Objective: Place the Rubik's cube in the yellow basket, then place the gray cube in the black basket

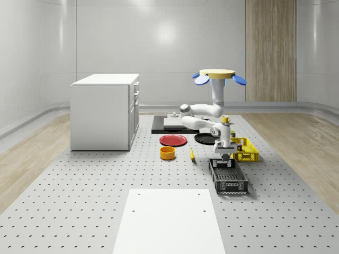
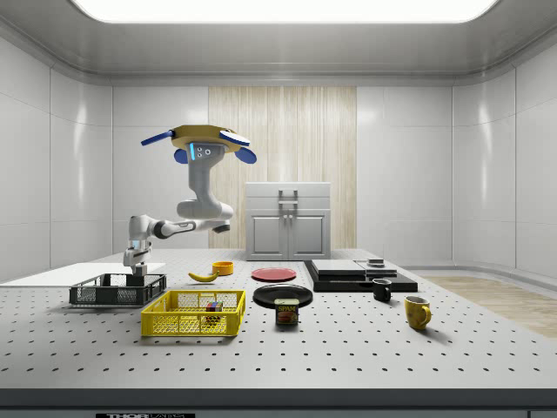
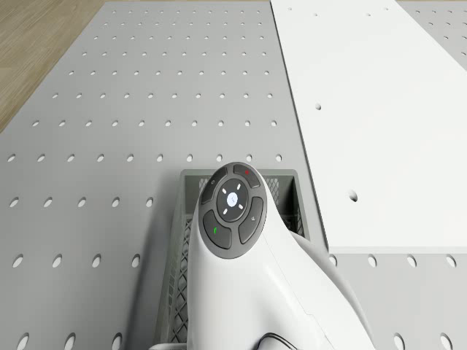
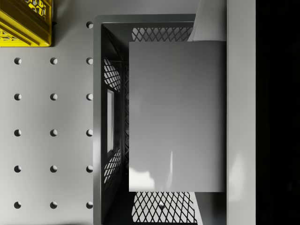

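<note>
Gray cube (image 4: 176,117) sits closest to the wrist lens, clamped in the gripper (image 1: 224,157) and held inside the open top of the black basket (image 4: 97,122). Black basket stands on the perforated worktop (image 1: 79,201), just short of the white panel (image 1: 169,222) at the worktop's front edge. Yellow basket (image 2: 193,313) stands just beside it, with the Rubik's cube (image 2: 211,306) inside. Drone (image 1: 218,75) hovers above the worktop behind both baskets, arm reaching down to the black one.
</note>
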